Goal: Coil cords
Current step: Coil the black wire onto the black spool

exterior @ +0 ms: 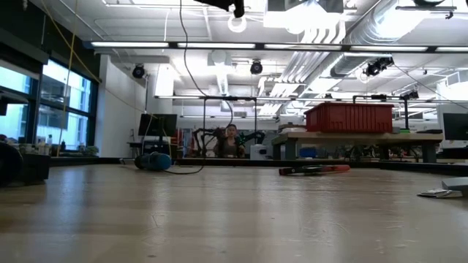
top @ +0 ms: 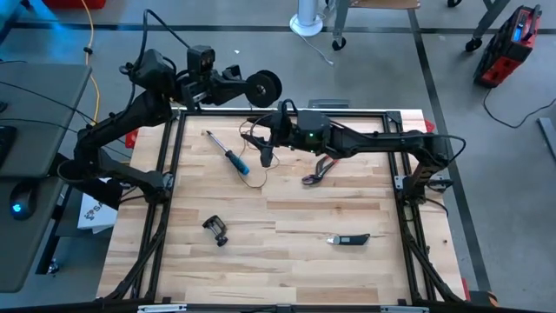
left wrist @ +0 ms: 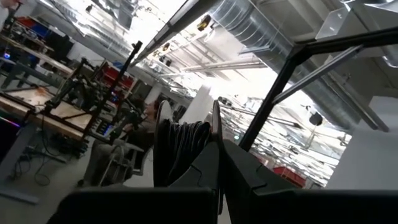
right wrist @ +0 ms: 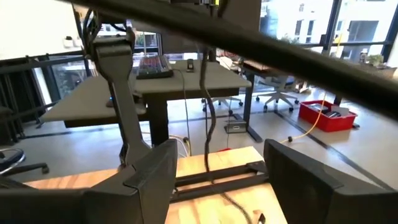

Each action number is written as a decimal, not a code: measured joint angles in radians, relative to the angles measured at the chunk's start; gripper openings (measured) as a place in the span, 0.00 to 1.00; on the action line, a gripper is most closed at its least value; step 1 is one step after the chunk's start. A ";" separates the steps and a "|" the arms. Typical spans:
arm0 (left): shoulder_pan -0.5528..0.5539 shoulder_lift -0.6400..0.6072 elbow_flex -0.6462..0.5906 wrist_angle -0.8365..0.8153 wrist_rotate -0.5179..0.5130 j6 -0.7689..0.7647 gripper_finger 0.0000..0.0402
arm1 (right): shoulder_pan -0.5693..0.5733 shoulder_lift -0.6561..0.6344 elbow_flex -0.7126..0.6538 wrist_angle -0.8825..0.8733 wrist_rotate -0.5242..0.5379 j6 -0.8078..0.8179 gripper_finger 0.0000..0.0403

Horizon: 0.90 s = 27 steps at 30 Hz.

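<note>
The small round black reel point(top: 262, 86) hangs high over the table's far edge, with my left gripper point(top: 241, 84) shut on it. Dark cord is wound on the reel point(left wrist: 181, 146). A thin dark cord point(exterior: 183, 88) drops from up there, and its lower end lies looped on the wood point(top: 258, 178). My right gripper point(top: 265, 149) stands open above the table's middle, level and pointing left. In the right wrist view the hanging cord point(right wrist: 206, 124) runs just beyond the gap between its fingers point(right wrist: 217, 180); I see no touch. My left gripper pinches one thin side disc of the reel point(left wrist: 216, 134) at its rim between its two fingers. It comes from the table's left, slanting a little upward. The reel is lifted clear of the table, and the cord trails down from it.
On the wood lie a blue-handled screwdriver point(top: 230, 157), red pliers point(top: 320, 169), a small black clamp point(top: 216, 230) and a dark pocket tool point(top: 349, 239). A black frame point(top: 347, 111) runs round the table. A person sits at a bench far behind point(exterior: 231, 140).
</note>
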 joint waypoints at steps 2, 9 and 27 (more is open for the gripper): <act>-0.009 0.001 0.000 0.003 -0.003 0.000 0.00 | 0.000 0.001 0.000 0.001 0.000 0.009 0.58; -0.013 0.002 0.000 0.003 -0.010 0.000 0.00 | 0.000 0.000 0.000 0.005 -0.014 0.026 0.56; -0.039 0.026 -0.001 0.009 -0.015 -0.007 0.00 | 0.001 0.000 0.000 0.009 -0.036 0.026 0.38</act>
